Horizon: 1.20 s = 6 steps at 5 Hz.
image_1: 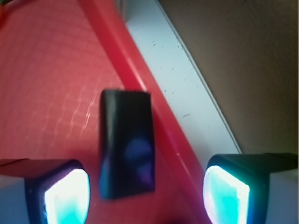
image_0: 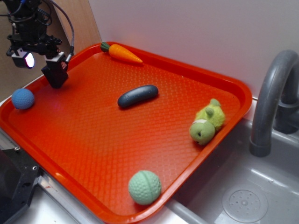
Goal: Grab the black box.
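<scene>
The black box (image_1: 127, 143) is a small matte black block lying on the red tray (image_1: 46, 70), close to the tray's raised rim. My gripper (image_1: 147, 198) is open. Its two lit fingertips stand wide apart on either side of the box and touch nothing; the box is nearer the left one. In the exterior view the gripper (image_0: 41, 60) hangs over the tray's far left corner, and the box (image_0: 55, 78) shows as a dark block just below one finger, partly overlapped by it.
On the tray (image_0: 93, 140) lie a blue ball (image_0: 23, 99), a dark blue-grey capsule (image_0: 138, 95), an orange carrot (image_0: 122, 53), a green plush toy (image_0: 207, 122) and a pale green ball (image_0: 145, 187). A grey sink (image_0: 243, 196) and tap (image_0: 273, 98) stand at the right.
</scene>
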### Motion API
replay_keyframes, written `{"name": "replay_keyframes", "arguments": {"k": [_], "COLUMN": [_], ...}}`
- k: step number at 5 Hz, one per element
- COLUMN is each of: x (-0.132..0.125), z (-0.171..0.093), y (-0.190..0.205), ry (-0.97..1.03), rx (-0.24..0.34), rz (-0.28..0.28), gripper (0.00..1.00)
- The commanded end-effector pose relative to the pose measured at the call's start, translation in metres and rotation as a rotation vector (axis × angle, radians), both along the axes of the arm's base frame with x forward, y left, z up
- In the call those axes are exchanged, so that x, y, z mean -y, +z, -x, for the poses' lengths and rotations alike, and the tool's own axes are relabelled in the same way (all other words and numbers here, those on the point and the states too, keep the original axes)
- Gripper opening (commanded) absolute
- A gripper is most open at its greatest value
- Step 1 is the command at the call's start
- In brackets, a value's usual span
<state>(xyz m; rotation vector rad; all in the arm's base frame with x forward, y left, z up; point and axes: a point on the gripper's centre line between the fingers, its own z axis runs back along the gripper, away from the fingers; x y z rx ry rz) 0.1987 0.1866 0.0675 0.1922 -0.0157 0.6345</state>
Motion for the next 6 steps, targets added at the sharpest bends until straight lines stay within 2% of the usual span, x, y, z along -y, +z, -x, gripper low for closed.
{"name": "replay_keyframes", "arguments": {"k": [1,2,3,4,5,6], "x": [-0.004,-0.003,0.002,0.005,0.008,0.017], "z": [-0.011,-0.013,-0.015,-0.011,-0.01,-0.009], "y": [0.008,0.001,-0.012,-0.011,-0.015,0.0], "ry": [-0.026,-0.042,-0.051,-0.044,-0.052,-0.081], "rx": [0.031,0.036,0.029,0.03,0.021,0.046], "rz": [-0.019,-0.019,-0.012,-0.005,-0.015,-0.009], "gripper": [1.0,1.0,0.9,0.0,0.0,0.0]}}
